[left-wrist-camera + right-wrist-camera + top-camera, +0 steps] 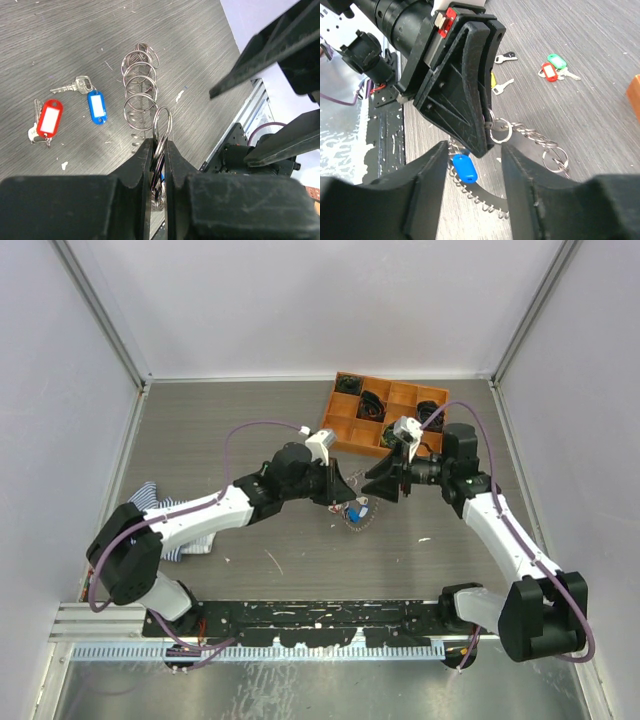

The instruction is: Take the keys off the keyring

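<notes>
The keyring is a loop of thin grey metal fringed with small split rings, lifted clear of the table. My left gripper is shut on its rim and rings. In the right wrist view a blue-tagged key hangs from the keyring just below the left gripper's fingers. My right gripper is open, its jaws short of the left fingertips and the blue tag, touching neither. In the top view the left gripper and right gripper meet over the keyring.
Loose keys lie on the table: red tag and blue tag in the left wrist view; green tag, red tag and a yellow-tagged key in the right wrist view. An orange compartment tray stands behind. Striped cloth lies at the left.
</notes>
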